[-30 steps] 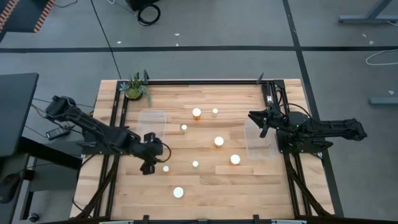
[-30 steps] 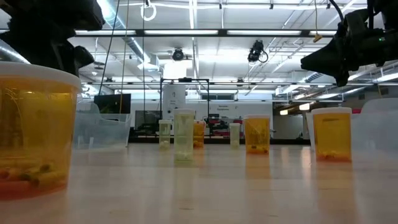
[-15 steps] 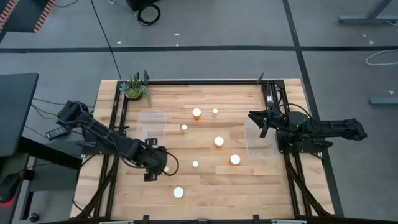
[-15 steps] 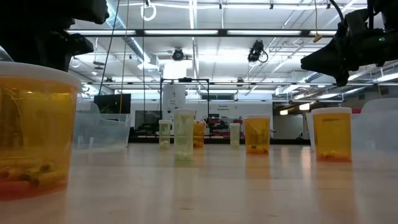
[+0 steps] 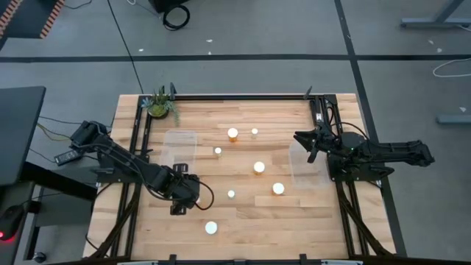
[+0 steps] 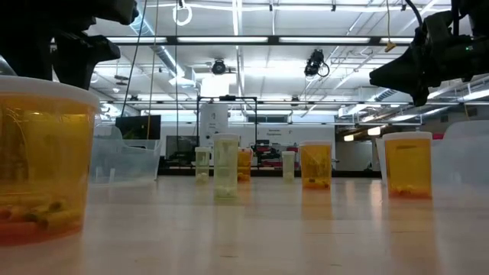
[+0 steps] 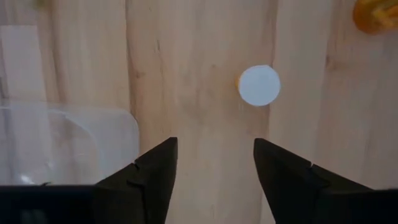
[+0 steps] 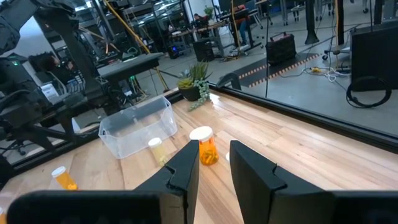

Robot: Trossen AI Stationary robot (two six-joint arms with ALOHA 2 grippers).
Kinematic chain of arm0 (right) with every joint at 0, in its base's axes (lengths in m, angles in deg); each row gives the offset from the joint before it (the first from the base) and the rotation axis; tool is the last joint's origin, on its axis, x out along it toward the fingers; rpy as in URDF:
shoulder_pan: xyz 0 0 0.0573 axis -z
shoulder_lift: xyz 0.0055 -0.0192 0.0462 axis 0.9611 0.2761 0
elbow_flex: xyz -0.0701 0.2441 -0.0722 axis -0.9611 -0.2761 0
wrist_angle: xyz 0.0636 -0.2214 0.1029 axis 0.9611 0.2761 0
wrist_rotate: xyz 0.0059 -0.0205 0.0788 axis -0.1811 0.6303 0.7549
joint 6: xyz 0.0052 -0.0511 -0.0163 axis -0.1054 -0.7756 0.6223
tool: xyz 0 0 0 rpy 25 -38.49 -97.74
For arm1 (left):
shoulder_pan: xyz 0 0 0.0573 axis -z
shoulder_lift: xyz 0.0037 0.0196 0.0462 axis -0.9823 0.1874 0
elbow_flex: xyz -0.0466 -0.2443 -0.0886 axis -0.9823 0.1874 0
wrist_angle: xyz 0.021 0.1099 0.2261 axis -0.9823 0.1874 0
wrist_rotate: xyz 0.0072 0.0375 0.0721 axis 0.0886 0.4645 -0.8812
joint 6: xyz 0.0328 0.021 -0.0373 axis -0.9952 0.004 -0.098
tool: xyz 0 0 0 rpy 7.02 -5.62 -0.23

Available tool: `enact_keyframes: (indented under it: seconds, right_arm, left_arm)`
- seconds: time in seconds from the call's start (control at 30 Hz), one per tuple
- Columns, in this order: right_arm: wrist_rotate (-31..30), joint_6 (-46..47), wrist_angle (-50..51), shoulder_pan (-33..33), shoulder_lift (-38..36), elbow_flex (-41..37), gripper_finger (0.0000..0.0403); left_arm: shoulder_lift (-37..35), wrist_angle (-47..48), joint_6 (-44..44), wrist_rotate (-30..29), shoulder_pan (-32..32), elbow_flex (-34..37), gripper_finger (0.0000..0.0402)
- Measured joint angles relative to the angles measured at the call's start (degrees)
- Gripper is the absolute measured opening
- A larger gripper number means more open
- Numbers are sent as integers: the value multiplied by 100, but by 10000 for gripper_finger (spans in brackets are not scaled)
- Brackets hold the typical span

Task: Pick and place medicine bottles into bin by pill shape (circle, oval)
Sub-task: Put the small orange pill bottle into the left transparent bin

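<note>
Bright ceiling strip lights [image 6: 229,40] glare above the table [image 5: 294,213]; white bottle caps [image 5: 259,168] blow out; the nearest amber bottle [image 6: 42,160] looks soft.

1. Eight medicine bottles show from above as white round caps, all upright on the wood.
2. Far centre: a larger bottle [image 5: 232,134] with amber showing below its cap, and a small one [image 5: 255,132] just to its right.
3. A small bottle [image 5: 218,151] stands nearer and to their left.
4. Centre-right: two larger bottles [image 5: 259,168] and [image 5: 278,189].
5. A small bottle [image 5: 231,194] stands near the centre.
6. The nearest, largest cap [image 5: 211,227] stands alone near the front edge.
</note>
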Motion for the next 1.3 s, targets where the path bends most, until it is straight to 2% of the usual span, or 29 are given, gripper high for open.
enact_keyframes:
  seconds: [0.47, 0.83, 1.3]
  right_arm:
    - [0, 0, -2, 1, 1, 0, 97]
    - [1, 0, -2, 0, 0, -1, 97]
    - [0, 0, 19, 0, 9, -2, 97]
  left_arm:
    - [4, -7, 549, 374, -7, 0, 223]
    - [459, -33, 592, 680, -4, 4, 224]
    - [980, -510, 607, 673, -4, 22, 224]
